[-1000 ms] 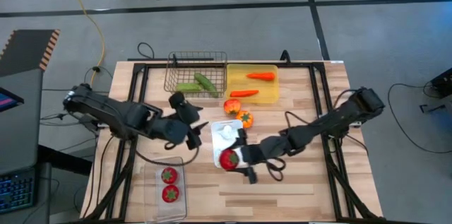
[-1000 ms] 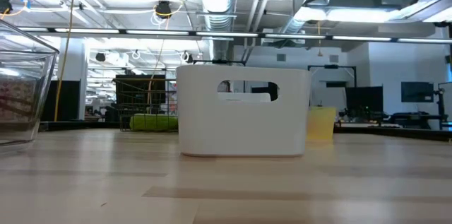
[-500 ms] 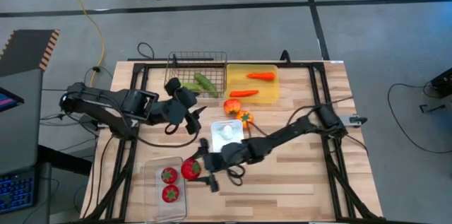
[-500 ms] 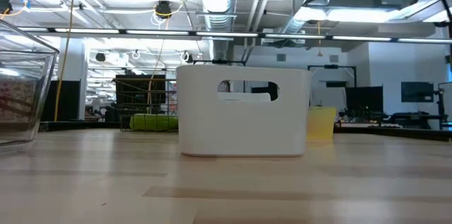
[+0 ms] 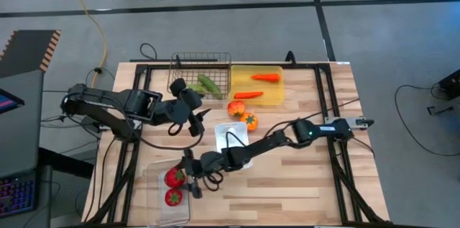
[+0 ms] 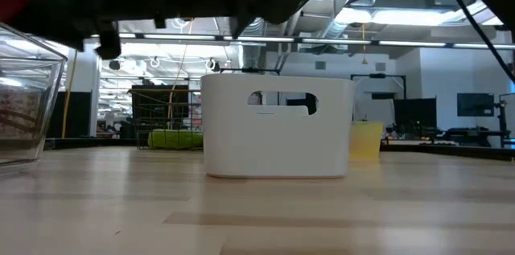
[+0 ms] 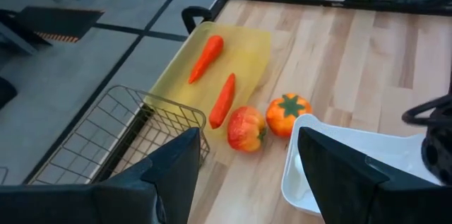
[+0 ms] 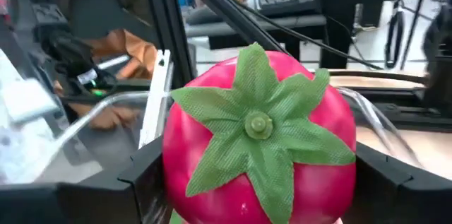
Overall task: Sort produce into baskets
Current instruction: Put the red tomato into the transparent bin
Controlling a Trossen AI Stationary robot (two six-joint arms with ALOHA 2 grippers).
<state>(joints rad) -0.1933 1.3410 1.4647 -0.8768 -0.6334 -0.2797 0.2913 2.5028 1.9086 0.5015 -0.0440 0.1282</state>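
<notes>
My right gripper (image 5: 181,177) reaches across from the table's right and is shut on a red round fruit (image 5: 174,177). It holds the fruit above the clear tub (image 5: 157,210) at the near left. Two more red fruits lie in that tub. My left gripper (image 5: 191,115) hovers open near the wire basket (image 5: 188,61), which holds the green cucumbers (image 5: 201,84). Two carrots (image 5: 265,78) lie on the yellow tray (image 5: 277,98). A red apple and an orange pepper rest on the table beside the white tray (image 5: 221,142). My right gripper pinches the red fruit by its two opposite sides (image 8: 176,174) between the two fingers (image 8: 145,178). The fingers lie level and come from the table's right. The fruit's green leafy top (image 8: 258,125) faces back toward the wrist. The fruit is lifted clear above the tub.
The right arm (image 5: 287,136) stretches low across the white tray and the table's middle. Black frame rails (image 5: 327,106) run along both sides of the table. In the low view the white tray (image 6: 278,126) stands mid-table and the tub's wall (image 6: 24,102) at the left.
My right gripper has carried the red fruit toward the table's left edge and downward, from beside the white tray to above the clear tub, its arm stretching out. My left gripper has drifted a little toward the far edge, nearer the wire basket.
</notes>
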